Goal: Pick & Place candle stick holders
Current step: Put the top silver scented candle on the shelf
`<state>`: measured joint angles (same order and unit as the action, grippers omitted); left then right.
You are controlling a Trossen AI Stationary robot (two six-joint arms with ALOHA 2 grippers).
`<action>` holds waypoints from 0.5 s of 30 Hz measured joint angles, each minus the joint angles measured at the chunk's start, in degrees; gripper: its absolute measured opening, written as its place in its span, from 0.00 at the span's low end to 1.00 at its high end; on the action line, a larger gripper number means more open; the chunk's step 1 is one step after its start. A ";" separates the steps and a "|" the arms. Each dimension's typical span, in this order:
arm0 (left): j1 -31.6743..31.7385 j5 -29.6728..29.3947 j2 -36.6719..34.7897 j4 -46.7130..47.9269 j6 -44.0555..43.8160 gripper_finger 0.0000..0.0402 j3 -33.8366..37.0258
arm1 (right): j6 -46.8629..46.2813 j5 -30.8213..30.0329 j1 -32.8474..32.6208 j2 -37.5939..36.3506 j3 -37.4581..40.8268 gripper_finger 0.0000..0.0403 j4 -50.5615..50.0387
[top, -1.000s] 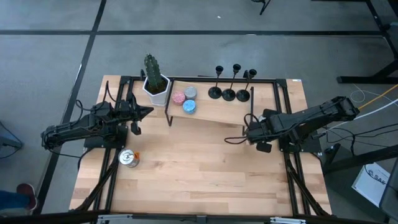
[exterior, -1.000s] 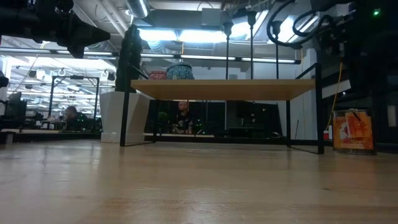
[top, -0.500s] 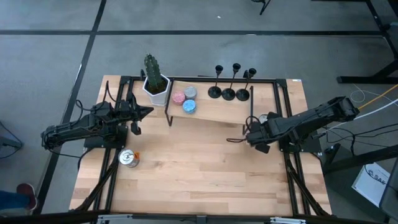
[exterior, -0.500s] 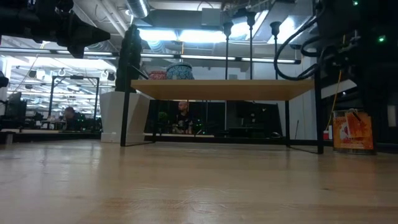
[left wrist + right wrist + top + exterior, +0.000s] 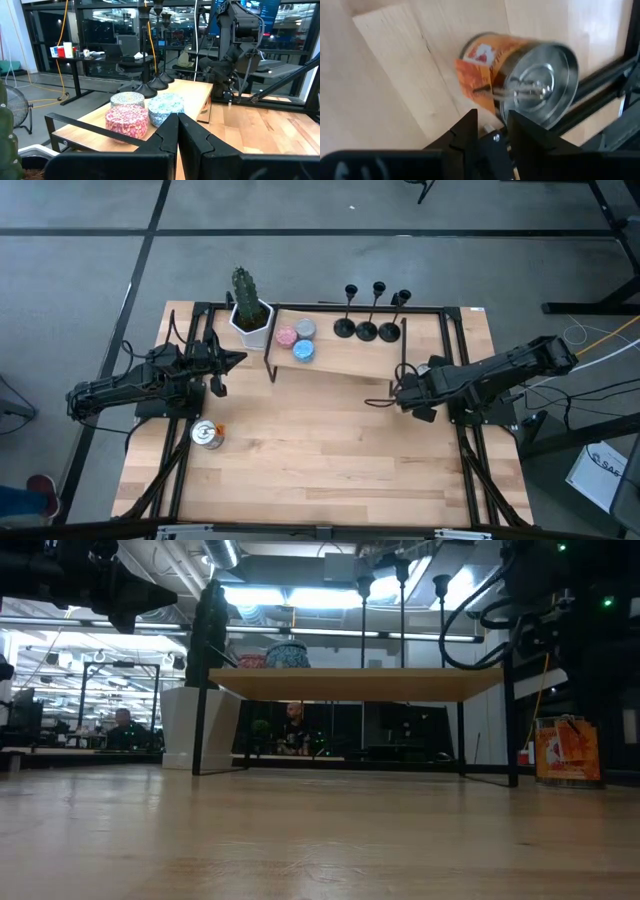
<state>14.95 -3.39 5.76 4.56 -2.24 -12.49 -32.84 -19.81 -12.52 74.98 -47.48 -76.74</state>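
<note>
standing beyond the right gripper (image 5: 402, 392), three slim black candle stick holders (image 5: 367, 330); its fingers nearly clenched, nudged slightly back.

Not much to read here — a white box (image 5: 600, 468) on the floor, off the bench's (image 5: 330, 450) right edge, shows the letters "SAF", cut off by the frame. The orange can's (image 5: 520, 75) label is too blurred to make out.

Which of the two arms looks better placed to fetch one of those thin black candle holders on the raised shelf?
Probably the right. The right gripper sits nearer the three slim black candle stick holders on the wooden shelf; the left gripper waits beyond the round tins.
</note>
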 joint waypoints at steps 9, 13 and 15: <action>0.01 -0.01 0.00 0.00 0.00 0.01 0.00 | 3.74 0.22 2.20 0.00 0.00 0.27 1.99; -0.01 0.01 0.00 0.00 0.00 0.01 0.00 | 3.77 -0.34 2.44 0.00 0.00 0.27 2.44; 0.01 0.01 0.00 0.00 0.00 0.01 0.00 | 3.96 -1.12 2.45 0.00 0.00 0.27 2.44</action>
<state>14.96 -3.38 5.76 4.56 -2.24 -12.49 -28.88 -20.93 -10.07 74.98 -47.48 -74.30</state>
